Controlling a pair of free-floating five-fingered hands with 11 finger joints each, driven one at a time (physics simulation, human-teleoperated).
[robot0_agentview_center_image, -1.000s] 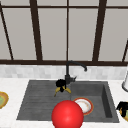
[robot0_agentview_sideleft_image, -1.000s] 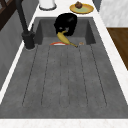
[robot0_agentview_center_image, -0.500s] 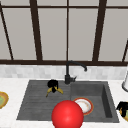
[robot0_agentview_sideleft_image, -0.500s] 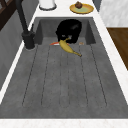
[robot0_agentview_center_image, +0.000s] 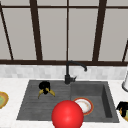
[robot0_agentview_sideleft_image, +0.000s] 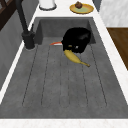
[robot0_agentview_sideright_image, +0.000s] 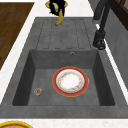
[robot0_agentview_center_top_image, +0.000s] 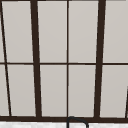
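Front view: left hand (robot0_agentview_center_image: 44, 86) fingers curl round banana (robot0_agentview_center_image: 51, 92).

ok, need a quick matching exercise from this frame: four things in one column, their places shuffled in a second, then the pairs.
Things:
1. yellow curved banana
2. red-rimmed white round plate
3. black curved metal faucet
4. right robot hand

Places:
A. flat in the sink basin
B. over the counter right of the sink
C. behind the sink, at its middle
D. in the left robot hand, over the ribbed drainboard

Pairs: 1-D, 2-A, 3-C, 4-B
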